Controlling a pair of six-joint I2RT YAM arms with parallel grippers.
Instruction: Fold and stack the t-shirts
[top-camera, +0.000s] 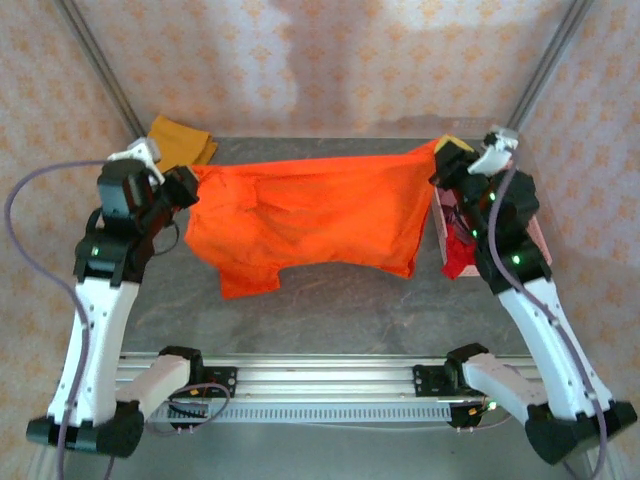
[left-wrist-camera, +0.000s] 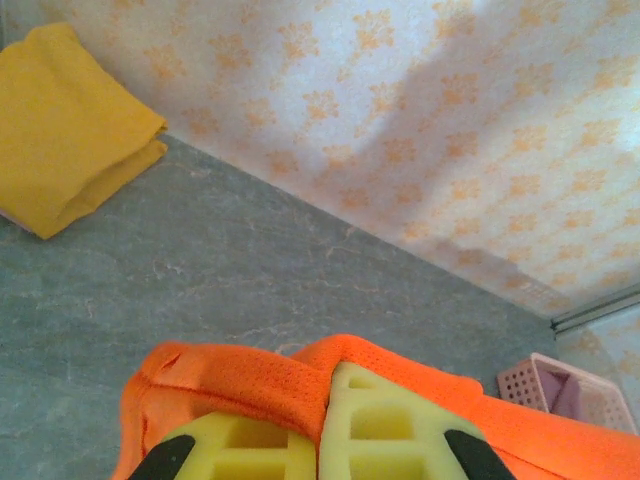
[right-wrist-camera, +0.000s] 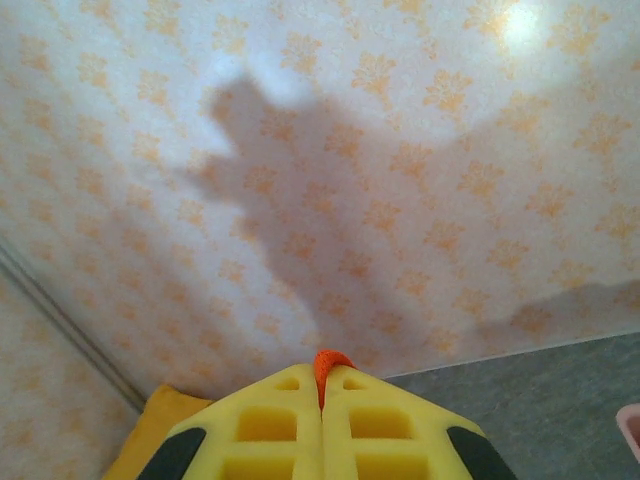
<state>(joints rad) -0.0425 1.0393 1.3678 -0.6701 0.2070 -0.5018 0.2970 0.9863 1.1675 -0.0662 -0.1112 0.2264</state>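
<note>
The bright orange t-shirt (top-camera: 310, 215) hangs stretched in the air between my two grippers, above the middle of the table. My left gripper (top-camera: 188, 185) is shut on its left edge; the orange cloth (left-wrist-camera: 240, 385) bunches over the yellow fingers (left-wrist-camera: 380, 420). My right gripper (top-camera: 447, 160) is shut on its right corner, and a small orange tip (right-wrist-camera: 330, 362) pokes out between the closed fingers (right-wrist-camera: 375, 420). A folded mustard yellow t-shirt (top-camera: 180, 140) lies at the back left corner (left-wrist-camera: 70, 120). A red t-shirt (top-camera: 458, 260) shows under my right arm.
The pink lattice basket (left-wrist-camera: 570, 390) stands at the right side of the table, partly behind my right arm (top-camera: 535, 225). Patterned walls close in the back and both sides. Grey tabletop (top-camera: 340, 300) lies bare below the hanging shirt.
</note>
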